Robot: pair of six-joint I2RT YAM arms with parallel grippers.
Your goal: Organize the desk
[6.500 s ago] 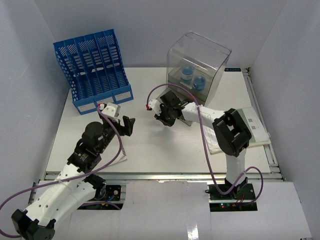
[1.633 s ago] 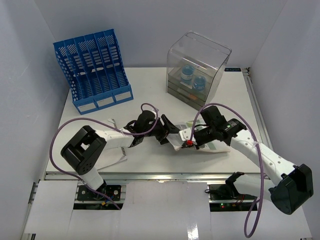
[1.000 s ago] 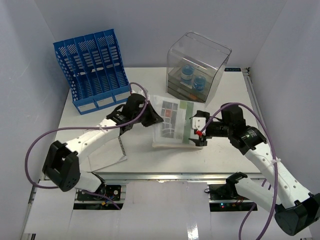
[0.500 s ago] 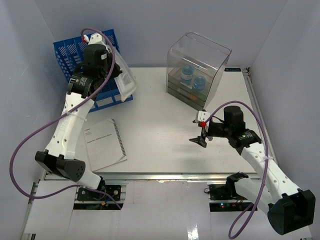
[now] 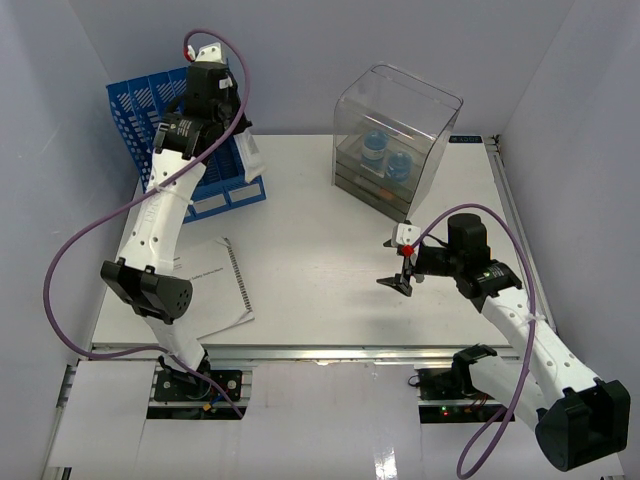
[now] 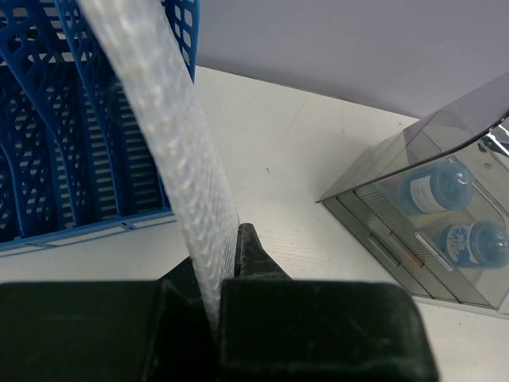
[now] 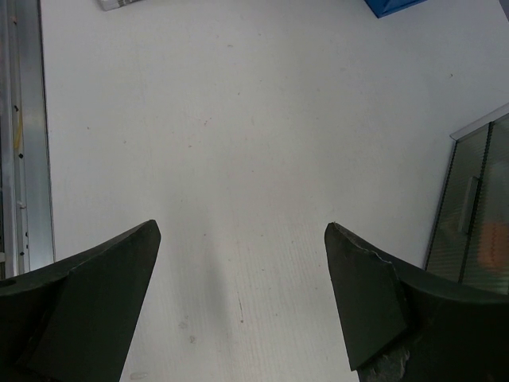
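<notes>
The white desk [image 5: 320,230] carries a blue file rack [image 5: 175,120] at its back left. My left gripper [image 5: 228,135] is raised beside the rack's right end, shut on a thin white booklet [image 5: 248,158]. In the left wrist view the booklet [image 6: 171,151] runs edge-on from the shut gripper [image 6: 227,263] up along the rack's [image 6: 71,135] rightmost slot. Whether its far end is inside the slot I cannot tell. My right gripper [image 5: 400,282] hovers open over the desk's middle right. Only bare desk [image 7: 238,159] shows between the open right gripper's [image 7: 242,231] fingertips.
A clear plastic drawer box [image 5: 395,135] holding blue items stands at the back centre and shows in the left wrist view [image 6: 429,231]. A spiral notebook [image 5: 210,285] lies at the front left. The aluminium rail [image 5: 320,352] runs along the front edge.
My left arm lifted the booklet from the desk's middle to the rack and has turned it more edge-on. My right gripper let go of it earlier and now stays still, open.
</notes>
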